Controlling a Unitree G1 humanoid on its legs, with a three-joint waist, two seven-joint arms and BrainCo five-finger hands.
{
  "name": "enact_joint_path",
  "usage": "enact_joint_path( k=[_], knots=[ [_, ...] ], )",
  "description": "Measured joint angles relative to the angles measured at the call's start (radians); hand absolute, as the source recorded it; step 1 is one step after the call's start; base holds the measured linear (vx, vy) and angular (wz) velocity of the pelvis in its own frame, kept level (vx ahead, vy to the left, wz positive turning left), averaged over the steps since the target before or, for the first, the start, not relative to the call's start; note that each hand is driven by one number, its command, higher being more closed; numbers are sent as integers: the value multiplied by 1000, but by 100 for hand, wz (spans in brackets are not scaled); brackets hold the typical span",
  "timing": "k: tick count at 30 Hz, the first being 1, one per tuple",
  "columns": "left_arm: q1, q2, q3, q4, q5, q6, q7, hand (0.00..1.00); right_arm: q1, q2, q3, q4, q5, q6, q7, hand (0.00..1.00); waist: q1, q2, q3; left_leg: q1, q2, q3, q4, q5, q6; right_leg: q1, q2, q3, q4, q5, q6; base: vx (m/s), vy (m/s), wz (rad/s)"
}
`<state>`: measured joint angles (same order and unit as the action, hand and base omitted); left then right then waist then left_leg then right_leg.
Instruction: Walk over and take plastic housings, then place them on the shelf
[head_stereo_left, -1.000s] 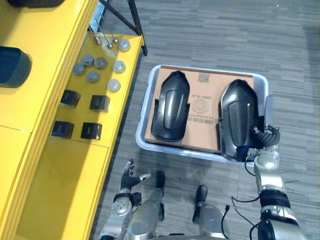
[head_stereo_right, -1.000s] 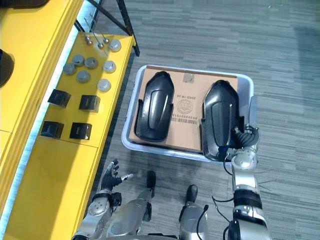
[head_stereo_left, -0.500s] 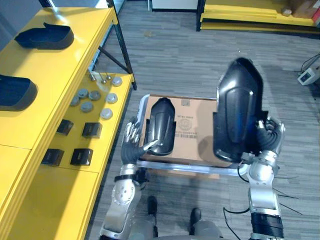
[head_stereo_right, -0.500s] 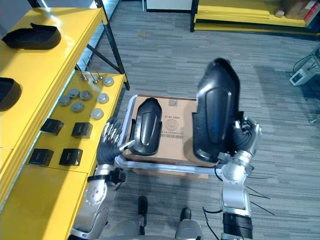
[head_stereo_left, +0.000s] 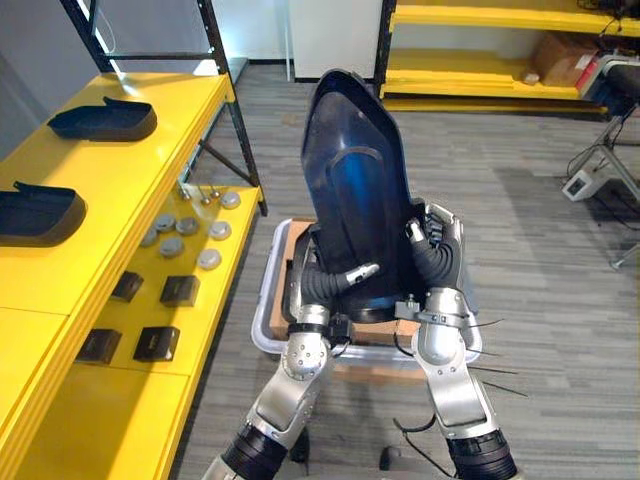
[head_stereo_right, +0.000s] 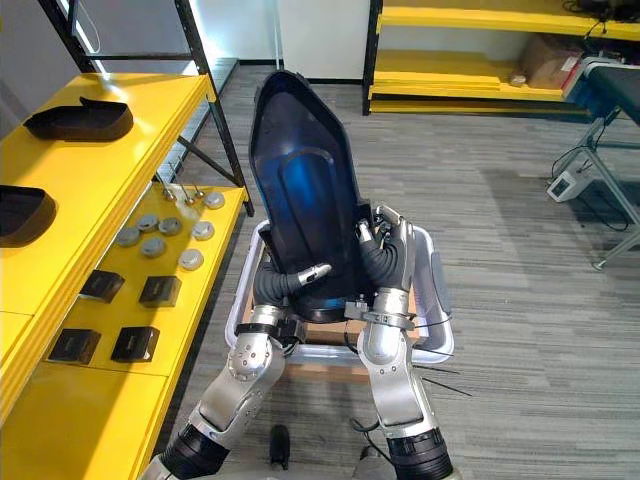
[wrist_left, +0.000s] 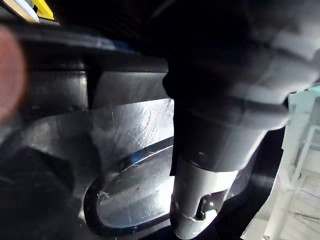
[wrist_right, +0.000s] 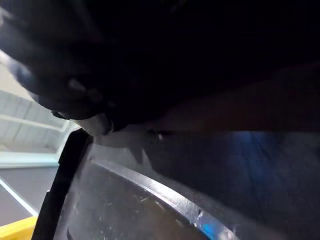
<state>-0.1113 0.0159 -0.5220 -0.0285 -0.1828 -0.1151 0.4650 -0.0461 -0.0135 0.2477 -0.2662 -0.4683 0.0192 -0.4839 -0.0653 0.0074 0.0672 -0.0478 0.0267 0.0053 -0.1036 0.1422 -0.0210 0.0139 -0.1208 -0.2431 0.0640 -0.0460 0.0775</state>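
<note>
My right hand (head_stereo_left: 435, 262) is closed on the plastic housing (head_stereo_left: 355, 190) and my left hand is just starting to close on it. The left fingers are still spread at its lower left edge and the right fingers curl round its lower right edge. I hold it upright directly above the white bin (head_stereo_left: 262, 318), its pointed end high and its glossy face toward me. It hides most of the bin's inside, so I cannot tell what is left in there.

Left of the bin is the yellow shelf (head_stereo_left: 90, 270). Its low tier, just beside the bin, carries grey caps (head_stereo_left: 172, 246) and small black boxes (head_stereo_left: 178, 290). Further left and beyond, two dark housings (head_stereo_left: 103, 120) already lie on the top board, well apart from each other.

My worry is the grip. I hold only the bottom end of a tall, smooth shell, so a quick turn toward the shelf could let it tip or slide through my fingers. It also blocks much of my view, and its tip could clip the black shelf post (head_stereo_left: 238, 130) behind the bin's left side.
</note>
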Motion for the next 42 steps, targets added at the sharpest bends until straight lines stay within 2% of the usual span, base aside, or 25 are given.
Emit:
enact_joint_path(
  k=[7, 9, 10, 13, 18, 20, 22, 25, 28, 31, 34, 36, 37, 39, 41, 42],
  knots=[
    [0, 33, -13, 11, -1, 2, 22, 100, 5, -64, 42, 0, 99, -20, 8, 0, 0, 0, -32, 2, 1, 2, 0, 0, -1, 0, 2, 4, 0, 1, -1, 0, 0, 0],
    [0, 38, -14, 11, -1, 2, 23, 100, 5, -93, 46, -1, 135, -54, 26, 0, 0, 0, -35, 4, 2, 2, 0, 1, -1, 1, 3, 4, 1, 1, -2, 0, 0, 0],
    [0, 39, -14, 11, -1, 2, 23, 100, 5, -101, 46, -2, 147, -56, 32, 0, 1, -1, -36, 4, 2, 2, 0, 1, -2, 1, 3, 5, 1, 2, -2, 0, 0, 0],
    [0, 51, -13, 10, 0, 3, 20, 100, 5, -148, 45, -26, 213, -76, 82, 0, 2, -1, -36, 4, 4, 2, 0, 3, -3, 2, 5, 6, 1, 3, -5, 0, 0, 0],
    [0, 47, 13, -12, 17, 3, -26, 100, 5, -193, 0, -99, 385, -151, 200, 0, 3, -1, -37, 11, 9, 2, 0, 4, -6, 9, 11, 7, 1, 3, -7, 0, 0, 0],
    [8, 43, 30, -15, 30, 9, -50, 100, 5, -182, -57, -154, 489, -202, 247, 0, 2, 1, -40, 14, 11, 0, 0, 4, -6, 13, 13, 6, 0, 2, -7, 0, 0, 0],
    [25, 41, 59, -15, 38, 25, -54, 100, 4, -171, -119, -206, 567, -251, 265, 0, 0, 2, -40, 15, 12, 0, 0, 4, -6, 13, 13, 6, -1, 2, -7, 0, 0, 0],
    [82, 34, 129, -15, 38, 30, -57, 100, 5, -132, -282, -233, 672, -315, 267, 0, -4, 0, -41, 15, 12, 0, 0, 4, -6, 15, 13, 6, -9, 2, -7, 0, 0, 0],
    [135, 29, 187, -15, 38, 32, -67, 100, 27, -98, -457, -222, 717, -328, 235, 0, -5, 0, -41, 11, 11, -2, -1, 4, -6, 15, 14, 5, -16, 2, -7, 0, 0, 1],
    [187, 25, 247, -16, 37, 32, -70, 100, 82, -72, -636, -109, 757, -360, 176, 0, -6, -1, -42, 8, 10, -4, -1, 4, -6, 15, 13, 2, -17, 3, -7, 0, 0, 2],
    [230, 22, 301, -33, 38, 31, -72, 100, 165, -68, -746, 128, 797, -355, 115, 0, -11, -1, -42, 2, 10, -7, 0, 4, -6, 12, 14, -2, -17, 3, -7, 0, 0, 1],
    [272, 17, 336, -67, 38, 28, -74, 100, 232, -69, -780, 356, 824, -313, 116, 0, -17, 5, -46, -11, 10, -8, 0, 4, -6, 0, 14, -2, -16, 3, -7, 0, 0, 0],
    [279, 14, 340, -73, 37, 28, -75, 100, 243, -68, -786, 415, 826, -300, 119, 0, -18, 8, -47, -13, 10, -8, 0, 4, -6, -2, 14, -3, -16, 3, -7, 0, 0, 0],
    [296, 8, 349, -82, 37, 24, -82, 100, 276, -70, -784, 600, 846, -260, 148, 0, -18, 12, -49, -13, 11, -8, 0, 2, -8, 0, 14, -2, -16, 3, -7, 0, 0, 0],
    [308, 7, 358, -89, 37, 16, -117, 100, 313, -69, -752, 802, 850, -201, 234, 0, -12, 15, -49, -13, 12, -10, 0, 0, -11, 0, 15, -3, -16, 2, -7, 0, 0, 0],
    [313, 7, 357, -93, 37, 16, -125, 100, 322, -69, -739, 844, 848, -194, 256, 0, -12, 15, -49, -13, 12, -10, 0, -2, -14, 1, 16, -3, -15, 2, -7, -2, -8, 4]
  ],
)
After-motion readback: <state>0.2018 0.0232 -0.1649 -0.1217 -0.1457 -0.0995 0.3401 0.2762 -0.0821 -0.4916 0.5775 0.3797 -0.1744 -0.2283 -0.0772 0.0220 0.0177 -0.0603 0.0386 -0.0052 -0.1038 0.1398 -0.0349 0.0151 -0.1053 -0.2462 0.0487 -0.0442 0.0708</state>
